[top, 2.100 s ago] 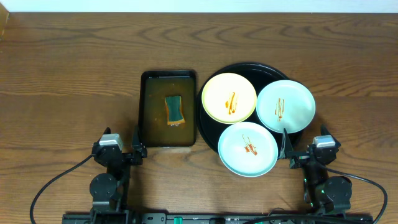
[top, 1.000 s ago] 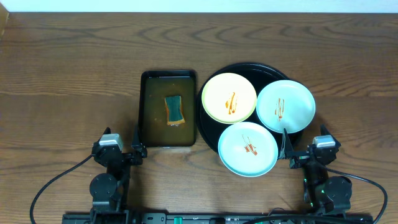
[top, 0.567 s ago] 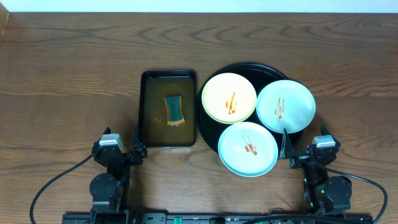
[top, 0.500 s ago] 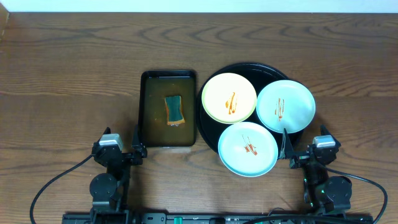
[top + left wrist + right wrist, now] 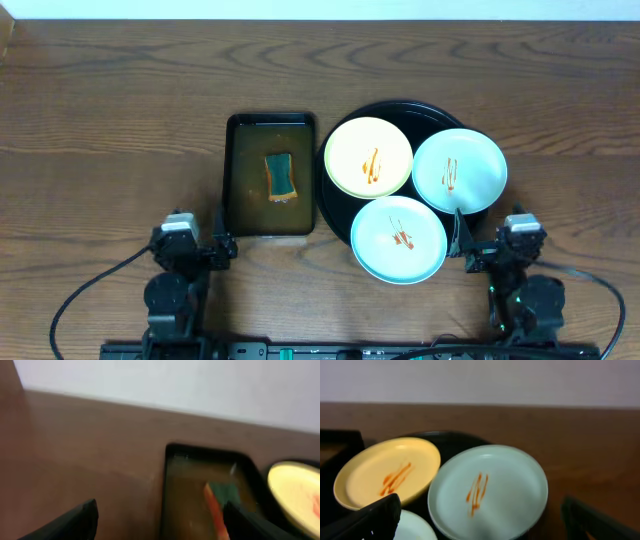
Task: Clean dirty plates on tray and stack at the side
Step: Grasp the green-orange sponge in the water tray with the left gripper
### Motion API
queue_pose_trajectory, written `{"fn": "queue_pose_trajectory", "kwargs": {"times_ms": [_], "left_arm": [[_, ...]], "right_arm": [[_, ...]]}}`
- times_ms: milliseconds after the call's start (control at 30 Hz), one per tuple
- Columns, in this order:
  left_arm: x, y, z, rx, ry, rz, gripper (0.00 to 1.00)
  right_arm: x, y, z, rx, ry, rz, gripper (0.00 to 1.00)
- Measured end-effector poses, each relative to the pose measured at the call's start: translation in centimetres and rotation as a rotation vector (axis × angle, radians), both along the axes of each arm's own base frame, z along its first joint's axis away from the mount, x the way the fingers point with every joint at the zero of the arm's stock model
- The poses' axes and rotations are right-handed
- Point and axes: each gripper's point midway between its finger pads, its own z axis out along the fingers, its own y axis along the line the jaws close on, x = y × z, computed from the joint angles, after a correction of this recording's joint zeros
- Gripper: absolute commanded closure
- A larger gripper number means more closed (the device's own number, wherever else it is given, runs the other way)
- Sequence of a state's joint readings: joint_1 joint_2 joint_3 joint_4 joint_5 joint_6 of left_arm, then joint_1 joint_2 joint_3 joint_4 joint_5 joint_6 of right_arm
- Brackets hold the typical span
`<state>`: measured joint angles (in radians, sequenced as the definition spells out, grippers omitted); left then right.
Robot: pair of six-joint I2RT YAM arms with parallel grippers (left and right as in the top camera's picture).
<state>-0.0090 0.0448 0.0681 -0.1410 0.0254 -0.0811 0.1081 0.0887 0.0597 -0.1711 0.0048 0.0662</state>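
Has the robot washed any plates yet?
Not yet. The pale yellow round plate and two mint-white round plates sit sauce-streaked on the round black tray. The left fingers and right fingers are open, empty. The green-orange sponge lies in the rectangular black pan. Wiping and stacking remain.

light: bright, even | overhead: sharp | left wrist: blurred | right wrist: soft

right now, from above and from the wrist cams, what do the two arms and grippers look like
The left arm and right arm are black and blocky, each topped by a pale grey cap. A thin black cable loops out from each base. Small green marks show on the right arm. The left gripper and right gripper have dark, wedge-shaped fingers.
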Motion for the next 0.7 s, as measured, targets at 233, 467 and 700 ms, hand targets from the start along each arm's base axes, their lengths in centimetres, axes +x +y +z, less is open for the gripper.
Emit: {"fn": "queue_pose_trajectory", "kwargs": {"times_ms": [233, 467, 700], "left_arm": [[-0.1, -0.4, 1.1, -0.005, 0.246, -0.022, 0.19], [1.3, -2.2, 2.1, -0.052, 0.502, -0.115, 0.19], [1.9, -3.6, 1.9, -0.101, 0.655, -0.182, 0.19]], "right_arm": [[0.3, -0.1, 1.4, 0.016, 0.239, -0.025, 0.01], [1.1, -0.1, -0.2, 0.001, 0.632, -0.051, 0.01], [2.3, 2.3, -1.8, 0.073, 0.76, 0.044, 0.01]]}}
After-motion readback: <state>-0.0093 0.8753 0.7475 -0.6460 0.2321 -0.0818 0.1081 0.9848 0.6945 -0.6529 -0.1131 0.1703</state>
